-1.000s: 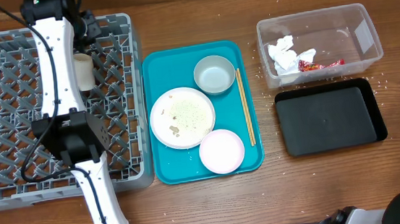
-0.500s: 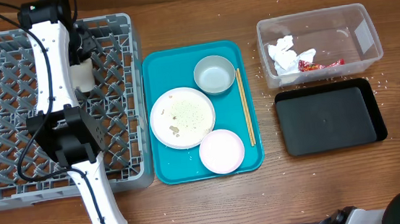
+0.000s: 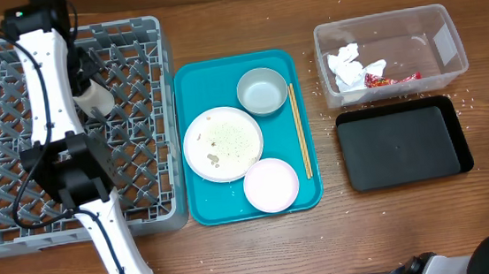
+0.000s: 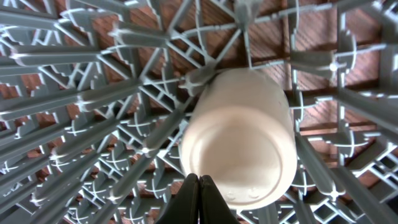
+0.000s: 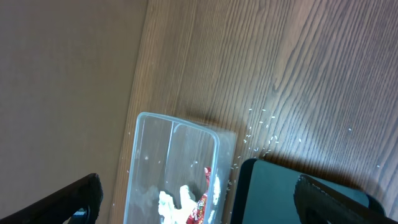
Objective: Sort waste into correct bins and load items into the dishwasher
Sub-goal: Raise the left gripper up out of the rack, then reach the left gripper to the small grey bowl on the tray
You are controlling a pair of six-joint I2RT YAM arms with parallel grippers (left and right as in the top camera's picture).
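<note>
The small white cup [image 3: 93,97] lies tilted on the lattice floor of the grey dish rack [image 3: 145,163]. In the left wrist view the cup [image 4: 239,140] lies just beyond my left gripper [image 4: 199,186], whose jaws are shut together with nothing between them. My left gripper [image 3: 80,79] hovers over the rack's upper part. The white plate [image 3: 222,143] with food scraps, pink dish [image 3: 271,185], grey bowl [image 3: 262,91] and chopsticks [image 3: 299,132] sit on the teal tray [image 3: 191,80]. My right gripper [image 5: 196,182] is open, high up, off to the right of the clear tub [image 5: 149,155].
The clear tub [image 3: 449,35] holds white tissue [image 3: 345,64] and a red wrapper [image 3: 390,78]. The black tray [image 3: 401,145] lies just in front of it. Rice grains [image 3: 321,81] are scattered on the wood around the tub.
My left arm has swung left over the rack. The cup has shifted a little left and down and now lies tilted on the lattice.
</note>
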